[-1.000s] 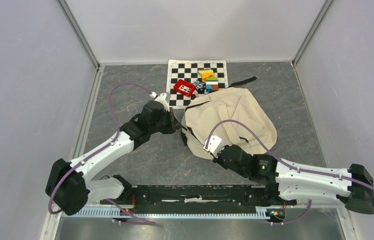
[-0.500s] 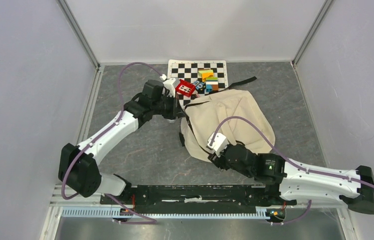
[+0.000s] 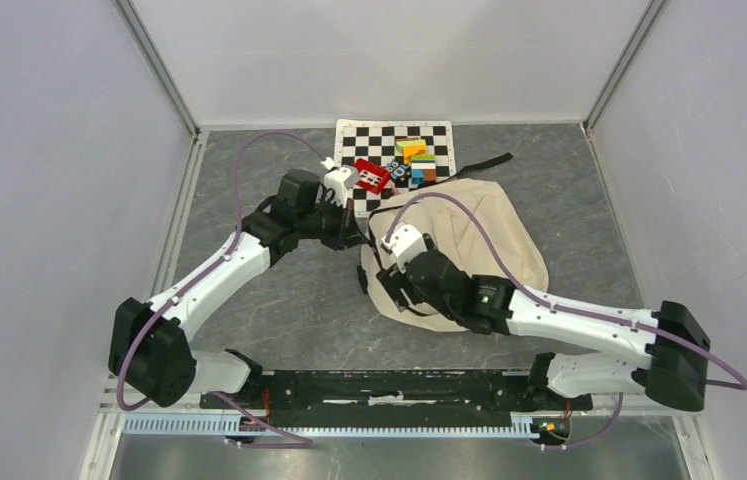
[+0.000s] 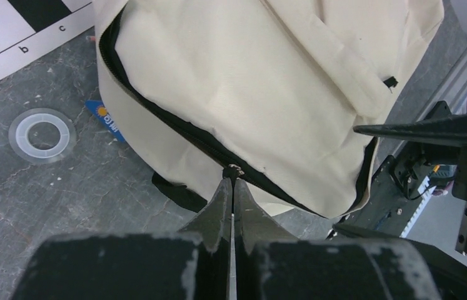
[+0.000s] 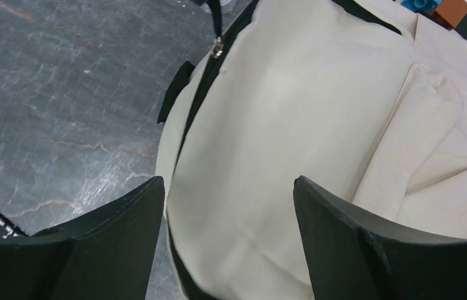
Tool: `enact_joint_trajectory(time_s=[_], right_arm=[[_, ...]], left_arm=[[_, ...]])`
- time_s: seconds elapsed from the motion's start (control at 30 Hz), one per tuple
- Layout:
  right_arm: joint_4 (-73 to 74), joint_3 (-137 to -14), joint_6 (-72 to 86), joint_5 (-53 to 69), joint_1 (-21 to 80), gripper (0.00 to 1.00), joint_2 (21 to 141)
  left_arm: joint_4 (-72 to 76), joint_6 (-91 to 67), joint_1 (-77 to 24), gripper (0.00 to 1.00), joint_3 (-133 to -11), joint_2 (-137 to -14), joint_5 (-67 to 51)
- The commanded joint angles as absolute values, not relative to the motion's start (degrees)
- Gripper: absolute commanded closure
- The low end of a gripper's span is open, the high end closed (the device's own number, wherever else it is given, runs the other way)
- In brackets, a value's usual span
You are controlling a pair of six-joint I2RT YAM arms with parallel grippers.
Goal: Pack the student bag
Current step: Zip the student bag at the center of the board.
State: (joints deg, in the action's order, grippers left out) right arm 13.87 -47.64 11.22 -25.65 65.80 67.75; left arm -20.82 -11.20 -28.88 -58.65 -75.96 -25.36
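The student bag [image 3: 469, 225] is a cream backpack with black zipper and trim, lying flat on the grey table. My left gripper [image 3: 356, 226] is at its left edge. In the left wrist view the left gripper [image 4: 233, 182] is shut on the small metal zipper pull [image 4: 234, 169] of the black zipper line. My right gripper [image 3: 387, 272] hovers over the bag's near-left part. In the right wrist view the right gripper [image 5: 227, 187] is open, with cream fabric [image 5: 293, 112] below and nothing between its fingers. The zipper pull [image 5: 217, 49] shows ahead of it.
A chessboard mat [image 3: 369, 140] lies behind the bag with coloured blocks [image 3: 416, 160] and a red toy [image 3: 371, 176] on it. A clear tape ring [image 4: 42, 128] and a blue item [image 4: 107, 117] lie at the bag's edge. A black strap [image 3: 484, 162] trails toward the back.
My right gripper has opened and moved forward and left over the bag's near-left part. My left gripper, still shut, shifted toward the chessboard, pulling the bag's left edge along.
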Motion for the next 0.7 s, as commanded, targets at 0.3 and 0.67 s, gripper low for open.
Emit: enact_joint_trajectory(time_s=[0.3, 0.67], right_arm=[[8.02, -58.37, 7.24, -15.12, 57.14, 0.32, 81.07], [5.81, -59.40, 8.06, -13.46, 55.56, 0.54, 85.95]], left_arm=[[-14.98, -10.69, -27.12, 0.98, -57.92, -74.95, -24.79], [-15.21, -10.63, -27.07, 0.98, -57.76, -74.49, -24.42]])
